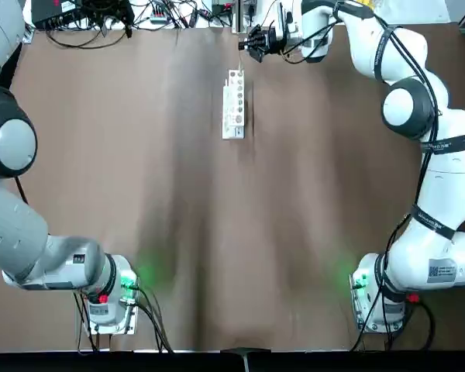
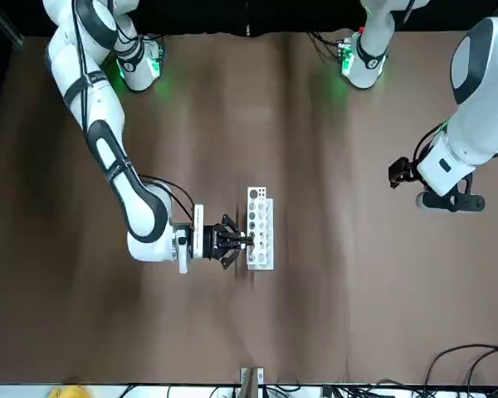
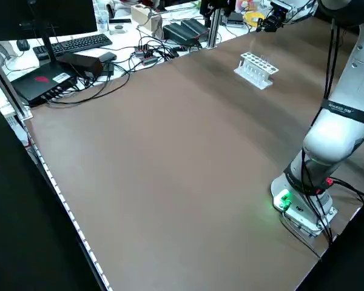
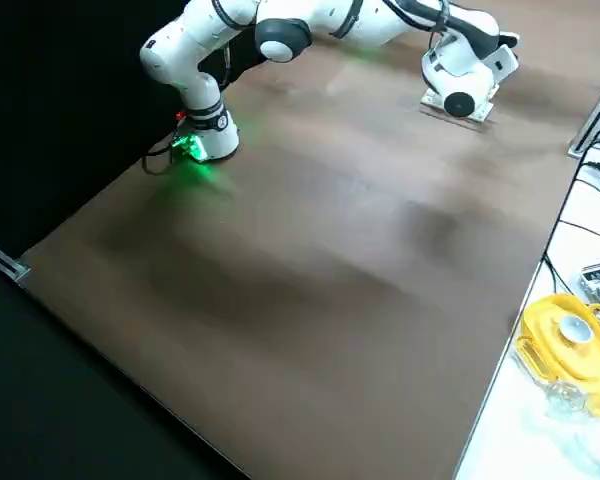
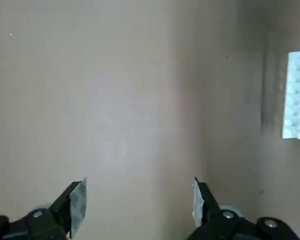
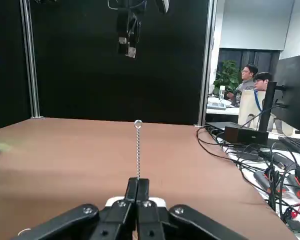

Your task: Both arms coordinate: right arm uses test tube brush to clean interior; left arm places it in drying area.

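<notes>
the right arm's black end effector (image 6: 137, 192) is pinched tight on the thin pale wire-like test tube brush (image 6: 138, 150), held at the far end of the brown bench (image 1: 139, 155), just beyond the small white oblong drying rack with round holes (image 1: 233, 105). the left arm's dark end effector (image 5: 138, 202) hangs spread wide and empty over bare bench, well apart from the rack. a small label on the right arm (image 1: 440, 271) is too small to read.
</notes>
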`<state>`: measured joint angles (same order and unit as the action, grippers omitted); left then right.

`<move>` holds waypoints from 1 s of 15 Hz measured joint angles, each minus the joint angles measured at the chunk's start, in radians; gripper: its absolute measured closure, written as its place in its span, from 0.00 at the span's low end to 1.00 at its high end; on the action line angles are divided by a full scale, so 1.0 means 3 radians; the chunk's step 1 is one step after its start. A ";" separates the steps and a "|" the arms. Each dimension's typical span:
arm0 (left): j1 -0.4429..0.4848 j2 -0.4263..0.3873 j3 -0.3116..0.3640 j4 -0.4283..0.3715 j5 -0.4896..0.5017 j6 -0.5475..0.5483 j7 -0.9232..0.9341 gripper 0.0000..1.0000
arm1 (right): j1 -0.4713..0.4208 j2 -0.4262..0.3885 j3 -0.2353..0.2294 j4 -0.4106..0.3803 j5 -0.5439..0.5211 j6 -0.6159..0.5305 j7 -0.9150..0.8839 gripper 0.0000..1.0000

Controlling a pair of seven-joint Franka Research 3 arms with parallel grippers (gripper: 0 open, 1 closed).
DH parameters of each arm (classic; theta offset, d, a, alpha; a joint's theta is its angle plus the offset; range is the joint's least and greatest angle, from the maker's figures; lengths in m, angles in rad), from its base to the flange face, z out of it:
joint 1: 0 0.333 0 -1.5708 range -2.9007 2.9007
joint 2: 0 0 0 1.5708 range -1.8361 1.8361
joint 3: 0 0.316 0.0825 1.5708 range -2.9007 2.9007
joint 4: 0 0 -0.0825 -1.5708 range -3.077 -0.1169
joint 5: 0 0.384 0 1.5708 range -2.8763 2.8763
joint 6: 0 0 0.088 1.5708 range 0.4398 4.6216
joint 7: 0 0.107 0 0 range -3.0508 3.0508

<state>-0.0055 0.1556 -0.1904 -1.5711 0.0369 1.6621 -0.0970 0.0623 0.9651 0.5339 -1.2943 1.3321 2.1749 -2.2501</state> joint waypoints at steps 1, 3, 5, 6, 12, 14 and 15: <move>0.0010 -0.0015 -0.0013 0.0001 0.0000 -0.0028 0.0101 0.01 | 0.0000 0.0000 0.0000 0.0000 0.0000 0.0000 0.0000 0.98; 0.0020 -0.0046 -0.0020 0.0001 0.0000 -0.0099 0.0556 0.01 | 0.0000 0.0000 0.0000 0.0000 0.0002 0.0000 0.0000 0.98; 0.0021 -0.0008 -0.0020 -0.0014 -0.0001 -0.0062 0.1294 0.01 | 0.0000 0.0000 0.0001 0.0005 0.0019 -0.0007 0.0000 0.98; 0.0020 0.0035 -0.0021 -0.0018 -0.0018 0.0022 0.1383 0.01 | 0.0000 0.0000 0.0001 0.0011 0.0025 -0.0010 0.0000 0.98; 0.0072 0.0325 -0.0021 0.0036 -0.0787 0.0303 0.1978 0.01 | -0.0007 -0.0031 0.0007 0.0052 0.0037 -0.0077 0.0000 0.98; 0.0116 0.0339 -0.0021 0.0051 -0.1073 0.0303 0.2318 0.01 | -0.0028 -0.0042 0.0007 0.0053 0.0041 -0.0232 0.0000 0.98; 0.0151 0.0347 -0.0021 0.0051 -0.1205 0.0303 0.2499 0.01 | -0.0043 -0.0045 0.0006 0.0053 0.0042 -0.0303 0.0000 0.98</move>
<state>0.0399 0.2597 -0.1967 -1.5557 -0.3246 1.7530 0.6528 0.0493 0.9517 0.5358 -1.2783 1.3448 2.0839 -2.2502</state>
